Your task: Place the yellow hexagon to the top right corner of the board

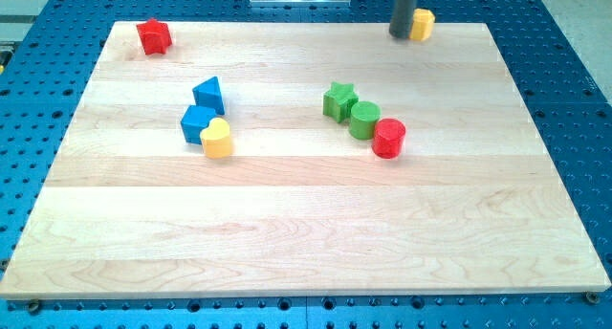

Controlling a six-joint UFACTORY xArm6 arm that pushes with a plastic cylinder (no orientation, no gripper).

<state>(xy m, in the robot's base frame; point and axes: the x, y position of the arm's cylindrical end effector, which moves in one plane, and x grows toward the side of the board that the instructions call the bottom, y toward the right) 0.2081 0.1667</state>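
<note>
The yellow hexagon [422, 24] lies at the board's top edge, right of centre, a short way left of the top right corner. My tip [400, 34] stands right against its left side; the dark rod rises from there out of the view's top. The rod hides part of the hexagon's left face.
The wooden board [306, 243] lies on a blue perforated table. A red star [153, 36] sits at top left. A blue triangle [209, 94], a blue block [197, 123] and a yellow heart [218, 138] cluster left of centre. A green star [338, 100], a green cylinder [363, 120] and a red cylinder [388, 138] cluster right of centre.
</note>
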